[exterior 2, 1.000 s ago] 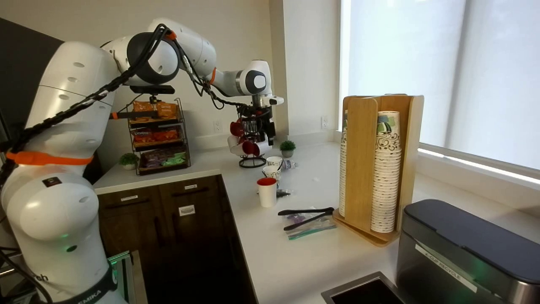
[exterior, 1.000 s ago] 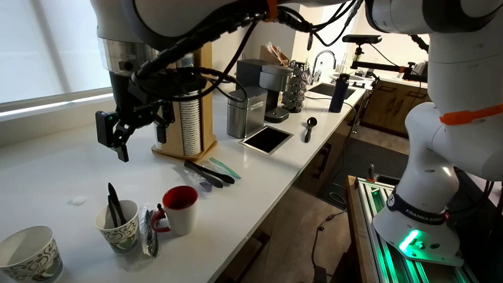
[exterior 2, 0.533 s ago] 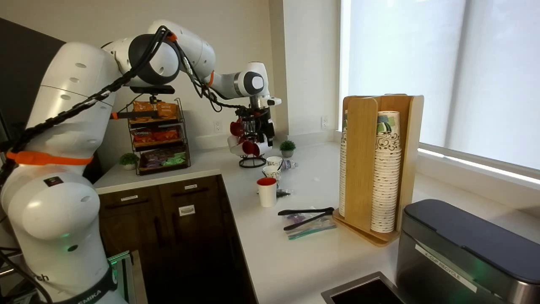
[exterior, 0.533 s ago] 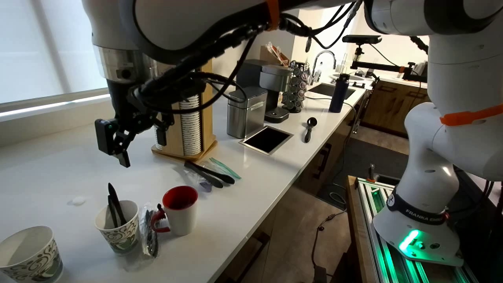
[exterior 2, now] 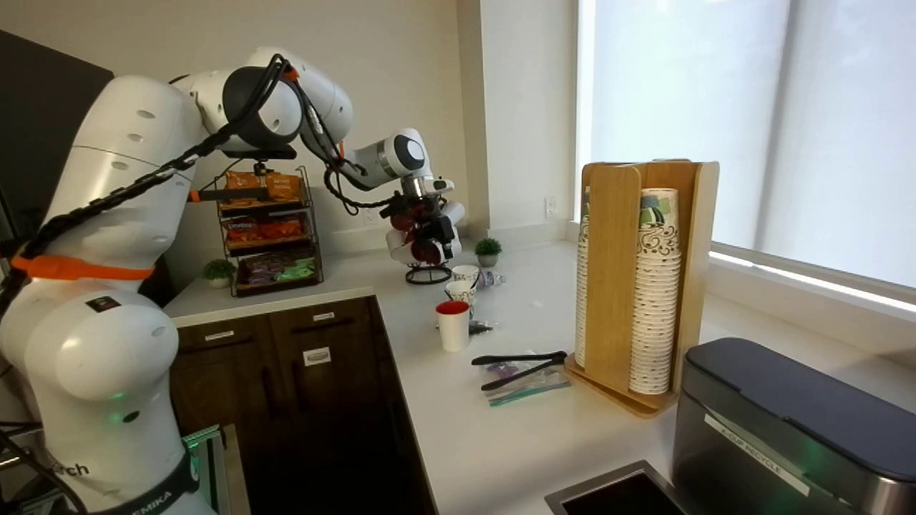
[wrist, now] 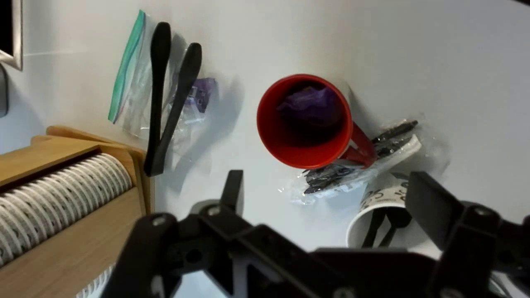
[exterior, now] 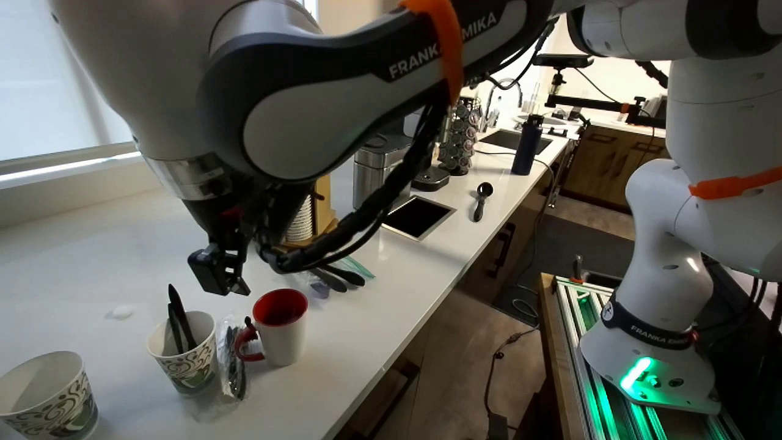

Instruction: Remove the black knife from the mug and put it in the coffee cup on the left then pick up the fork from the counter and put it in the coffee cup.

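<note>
White counter [exterior: 348, 342] below gripper [wrist: 327, 186]; shaded window [exterior 2: 737, 121] beyond. Wooden cup rack [wrist: 87, 238] beside gripper, cut off in wrist view, largely hidden by arm [exterior: 317, 122] in exterior view. Gripper fingers [wrist: 234, 192] spread wide, counter showing between. Wider patterned cup [exterior: 52, 400] farther off, cut by edge of exterior view. Mug [exterior: 284, 342] below gripper, off to one side; purple wad [wrist: 310, 103] inside hard to identify. Coffee cup [exterior: 192, 370] near gripper, partly covered by finger in wrist view; two black utensils [exterior: 183, 324] tilted in it, lower ends hidden, kind unclear.
</note>
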Motion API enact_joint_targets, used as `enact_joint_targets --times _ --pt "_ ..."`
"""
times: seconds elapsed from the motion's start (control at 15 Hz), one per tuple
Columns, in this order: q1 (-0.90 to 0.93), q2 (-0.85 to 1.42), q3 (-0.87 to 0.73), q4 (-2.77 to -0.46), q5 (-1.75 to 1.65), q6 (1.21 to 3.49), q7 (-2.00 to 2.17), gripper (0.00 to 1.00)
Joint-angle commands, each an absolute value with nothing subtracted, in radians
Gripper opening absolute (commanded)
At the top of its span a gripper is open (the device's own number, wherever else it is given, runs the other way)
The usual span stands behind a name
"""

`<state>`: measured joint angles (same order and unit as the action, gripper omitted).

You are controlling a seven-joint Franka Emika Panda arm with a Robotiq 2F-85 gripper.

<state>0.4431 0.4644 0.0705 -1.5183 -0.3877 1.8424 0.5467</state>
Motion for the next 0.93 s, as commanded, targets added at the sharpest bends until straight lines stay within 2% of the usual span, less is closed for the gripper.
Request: enact_joint_targets --times 0.0,0.27,0.87 --pt "0.415 0.400 0.092 -1.630 -0.449 1.930 0.408 1.00" --pt "0.411 0.433 0.088 -1.570 -0.423 1.907 0.444 1.00" --pt "0.400 0.433 0.105 -1.722 -0.528 2.145 0.230 1.00"
